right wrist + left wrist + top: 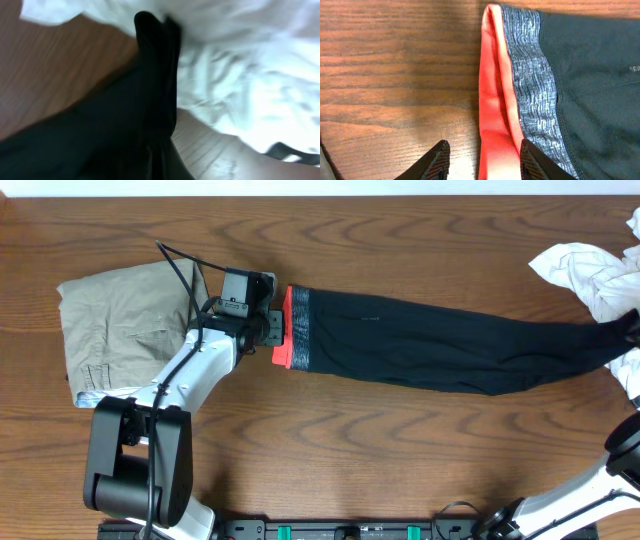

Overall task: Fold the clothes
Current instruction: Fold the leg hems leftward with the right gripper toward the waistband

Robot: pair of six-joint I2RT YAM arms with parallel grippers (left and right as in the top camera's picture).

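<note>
Bright, even light overhead; right wrist view blurred (left wrist sharp).

Matt cloth leggings (420, 340), grained wooden table (350, 440)

You've open wooden table (400, 450) either side of the long black leggings (420, 340); folded khaki trousers (120, 320) and crumpled white garment (590, 270) block both ends.

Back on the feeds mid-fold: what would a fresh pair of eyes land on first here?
The black leggings stretch across the middle of the table, right end held up by the right gripper, their coral-red waistband edge the brightest thing in view. The left gripper sits right at that edge, open, with a finger on either side of the coral band in the wrist view. Folded khaki trousers lie at the left end, and a crumpled white garment at the right.
</note>
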